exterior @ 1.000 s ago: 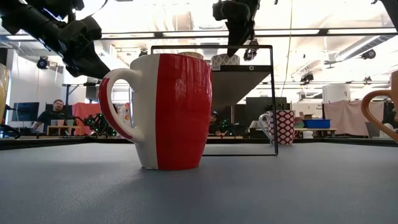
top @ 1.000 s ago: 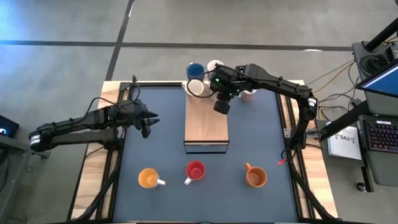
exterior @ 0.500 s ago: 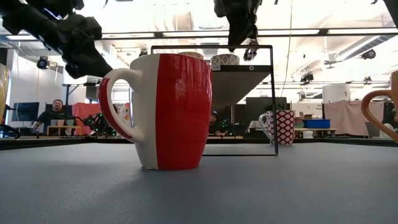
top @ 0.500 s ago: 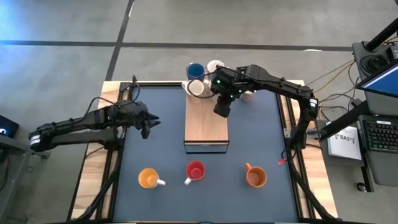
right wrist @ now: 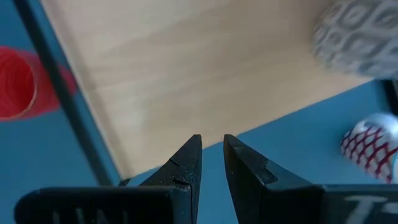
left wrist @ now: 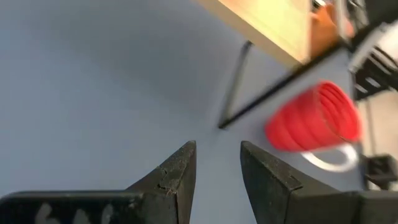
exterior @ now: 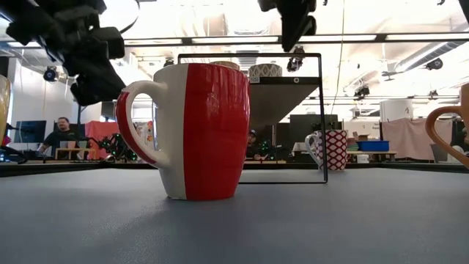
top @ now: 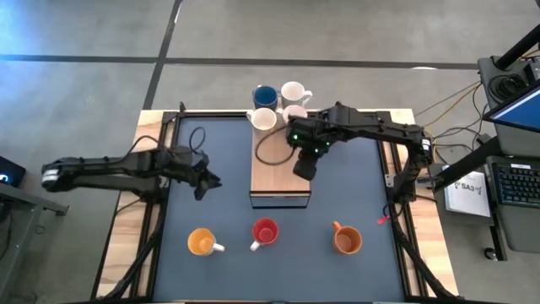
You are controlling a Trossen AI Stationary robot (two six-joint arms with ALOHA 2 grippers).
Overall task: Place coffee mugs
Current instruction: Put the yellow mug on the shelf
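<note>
Right gripper (top: pixel 304 166): withdrawn from the grey-patterned mug (right wrist: pixel 360 38) standing on the board (top: pixel 281 160), now in front of it, fingers narrowly parted, empty; placement judged complete.

The right hand (top: pixel 304 166) now hangs over the right edge of the wooden board (top: pixel 278 173), nearer the front than before, uncovering a white mug (top: pixel 295 112) at the board's far end. The left hand (top: pixel 201 183) sits farther toward the front mugs.
</note>
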